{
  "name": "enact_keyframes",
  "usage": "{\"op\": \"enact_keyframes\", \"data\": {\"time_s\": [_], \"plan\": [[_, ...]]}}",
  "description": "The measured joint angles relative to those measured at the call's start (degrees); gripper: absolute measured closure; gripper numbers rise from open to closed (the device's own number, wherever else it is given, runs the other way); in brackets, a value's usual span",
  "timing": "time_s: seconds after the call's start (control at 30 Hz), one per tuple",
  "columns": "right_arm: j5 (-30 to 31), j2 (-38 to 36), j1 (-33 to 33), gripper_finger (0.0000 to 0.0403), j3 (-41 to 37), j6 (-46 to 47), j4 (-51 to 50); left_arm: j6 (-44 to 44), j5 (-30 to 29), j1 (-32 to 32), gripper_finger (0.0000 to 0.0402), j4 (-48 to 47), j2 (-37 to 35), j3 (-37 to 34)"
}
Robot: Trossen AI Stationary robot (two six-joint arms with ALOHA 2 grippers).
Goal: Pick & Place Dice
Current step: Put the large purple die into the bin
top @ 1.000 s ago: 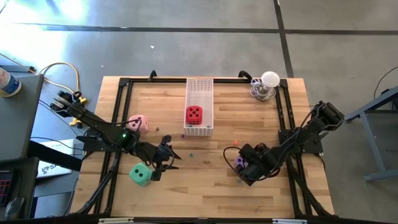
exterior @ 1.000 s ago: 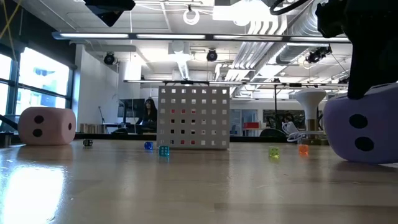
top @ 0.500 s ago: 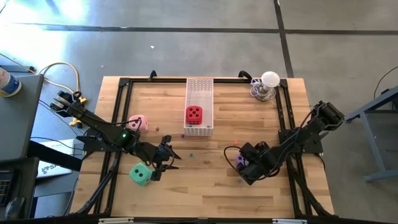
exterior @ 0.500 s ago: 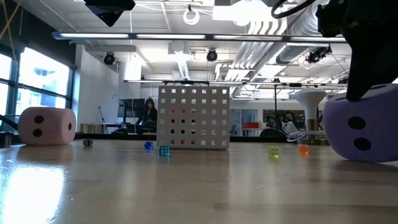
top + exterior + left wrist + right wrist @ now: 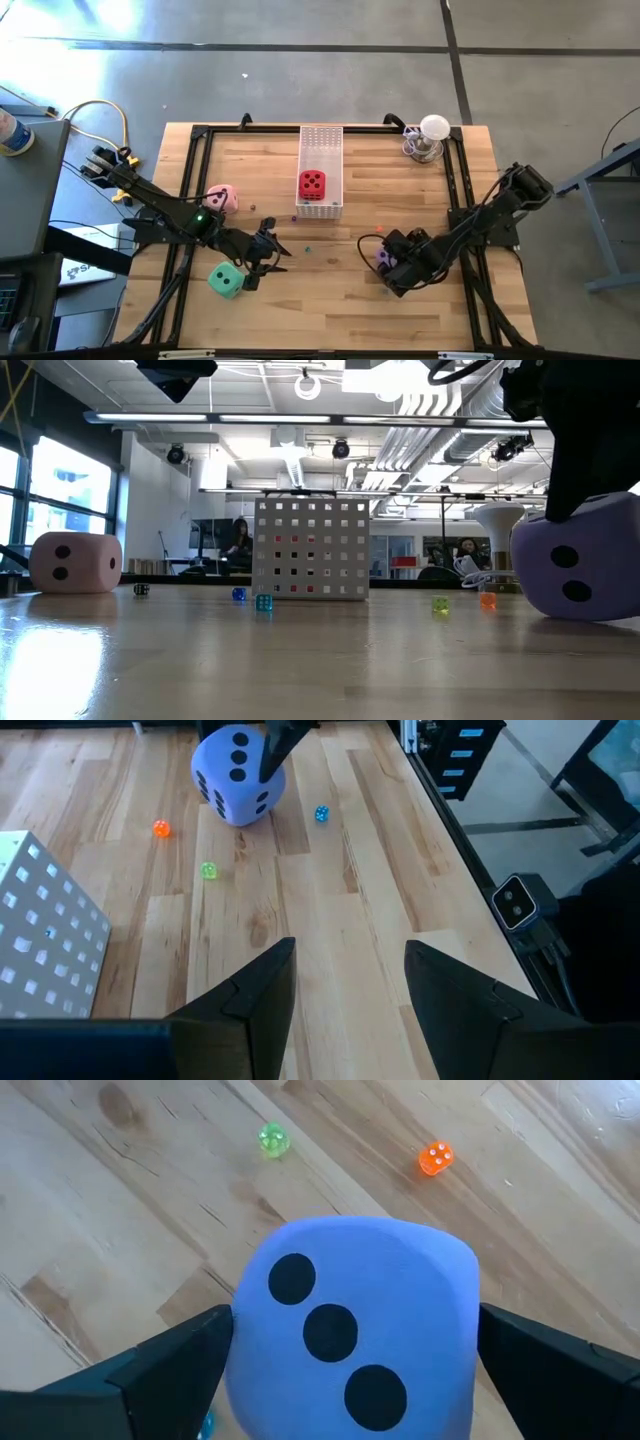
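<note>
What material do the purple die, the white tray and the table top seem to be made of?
Purple die: probably soft foam, matte, with rounded edges and flat dark pips.
Tray: likely plastic or painted metal, white, with rows of square holes; I cannot tell which.
Table: wood planks, lightly glossy, with visible grain and knots.

Matt, soft purple die (image 5: 352, 1325), pale wood-plank table (image 5: 330, 300) — faint sheen, white perforated plastic tray (image 5: 321, 140)

High view: overhead, straight down, whole table (image 5: 330, 300). Low view: tabletop level, facing the room. Wrist views: close, looking past own fingers. All four share the purple die (image 5: 385, 260).
</note>
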Motion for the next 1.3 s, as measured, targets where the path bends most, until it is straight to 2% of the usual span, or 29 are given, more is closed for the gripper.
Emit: {"op": "enact_keyframes", "data": {"time_s": [0.3, 0.63, 0.93, 1.3], "plan": [[2.93, -0.39, -2.04, 0.0009, -5.91, -1.23, 6.74, -0.02, 0.02, 0.0, 0.0221, -0.02, 0.0, -0.02], [3.5, -0.17, -2.04, 0.0069, -6.33, -6.97, 10.26, 0.0, 0.02, 0.0, 0.0221, 0.0, 0.0, -0.02], [5.1, -0.06, -1.86, 0.0073, -6.48, -8.53, 11.31, -0.01, 0.0, -0.02, 0.0221, -0.02, 0.0, -0.02], [11.55, -0.5, 1.3, 0.0077, -6.65, -10.23, 13.35, -0.02, 0.0, -0.02, 0.0221, -0.02, 0.0, -0.02]]}}
